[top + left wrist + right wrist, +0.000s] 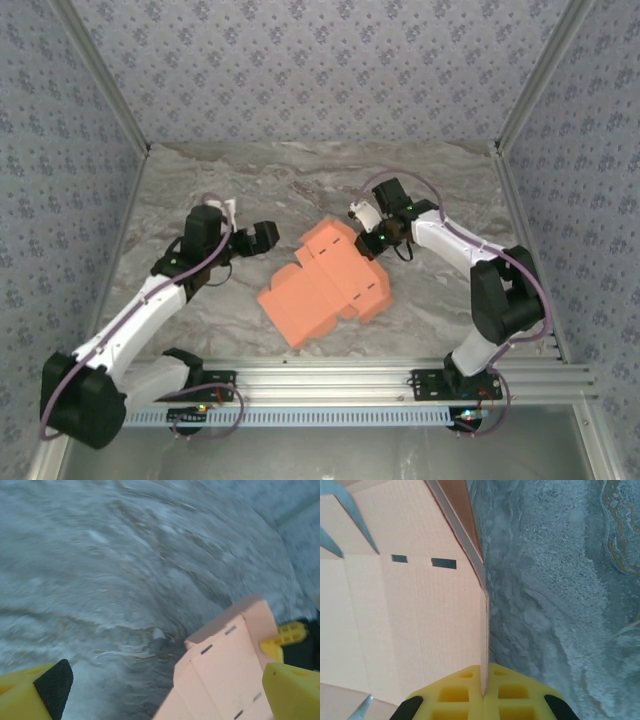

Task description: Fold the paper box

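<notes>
Soft, even overhead light; the left wrist view is motion-blurred, the others sharp.

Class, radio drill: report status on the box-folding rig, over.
Left gripper jaws open, beside the paper box. Right gripper shut on its far right edge. Box held up off the table at that edge, partly folded. Over.

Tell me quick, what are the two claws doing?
Left claw: open, holding nothing.
Right claw: closed on the paper box edge.

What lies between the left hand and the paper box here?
Only bare marble tabletop. The top view shows a short gap of it between the open left hand and the paper box, with nothing lying there.
</notes>
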`<state>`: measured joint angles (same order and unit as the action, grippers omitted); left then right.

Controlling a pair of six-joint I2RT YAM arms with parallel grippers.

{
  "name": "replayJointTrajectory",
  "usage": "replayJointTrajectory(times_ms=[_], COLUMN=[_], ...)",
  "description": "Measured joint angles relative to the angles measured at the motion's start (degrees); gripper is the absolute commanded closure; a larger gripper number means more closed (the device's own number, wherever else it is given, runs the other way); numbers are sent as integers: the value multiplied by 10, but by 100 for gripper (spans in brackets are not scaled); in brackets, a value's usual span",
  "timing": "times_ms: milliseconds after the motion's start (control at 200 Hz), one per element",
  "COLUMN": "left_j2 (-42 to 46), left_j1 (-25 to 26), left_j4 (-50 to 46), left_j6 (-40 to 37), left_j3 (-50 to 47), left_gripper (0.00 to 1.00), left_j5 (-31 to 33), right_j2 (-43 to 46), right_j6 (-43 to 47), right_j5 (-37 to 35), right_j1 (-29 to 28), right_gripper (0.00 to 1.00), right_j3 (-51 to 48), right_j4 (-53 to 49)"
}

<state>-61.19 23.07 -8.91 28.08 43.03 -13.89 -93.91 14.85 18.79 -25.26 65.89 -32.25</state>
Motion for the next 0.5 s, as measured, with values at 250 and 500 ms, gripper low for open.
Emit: replayJointTrajectory(times_ms=[250,500], left_j2=[-148,-218], left_j1=[22,71], left_j4=[90,173], left_j6=[-211,-261], left_j3=[31,26], left_gripper=[1,7], left_j5=[-146,-189], right_j2=[26,52], right_j6=[194,298], right_j5=[-5,-30], right_j1=[-7,-14], right_gripper=[100,100], right_j3=[-17,-33], right_j4=[-5,26])
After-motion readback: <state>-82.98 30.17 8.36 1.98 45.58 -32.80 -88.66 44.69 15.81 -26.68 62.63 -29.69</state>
